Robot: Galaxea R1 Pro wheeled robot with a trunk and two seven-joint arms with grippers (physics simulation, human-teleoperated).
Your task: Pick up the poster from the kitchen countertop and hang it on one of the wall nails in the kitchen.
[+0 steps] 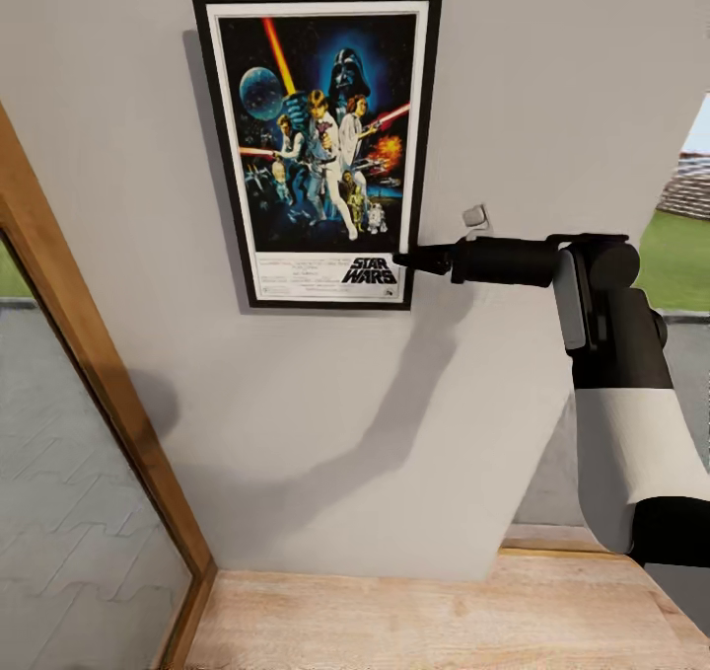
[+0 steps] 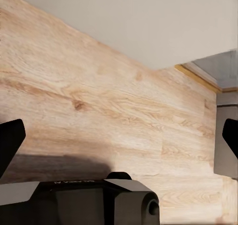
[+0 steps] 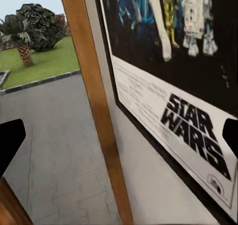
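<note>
Fingers of the right gripper [image 1: 406,260] spread wide, tips at the frame's lower right corner of the poster [image 1: 318,142], pinching nothing as far as the right wrist view shows. Left gripper's fingers [image 2: 10,143] likewise apart, pointed at bare wooden floor [image 2: 99,101], carrying nothing. Poster flat and upright against the pale grey wall [image 1: 552,108], well up from the floor, beside the wooden door frame [image 1: 89,354]; looks hung already. Nail itself hidden behind the frame, so cannot tell how securely it sits. Main risk from here: a sideways or careless withdrawal catching the frame edge, tilting it or knocking it off. Small wall fitting [image 1: 475,217] just above the arm, another possible snag.
</note>
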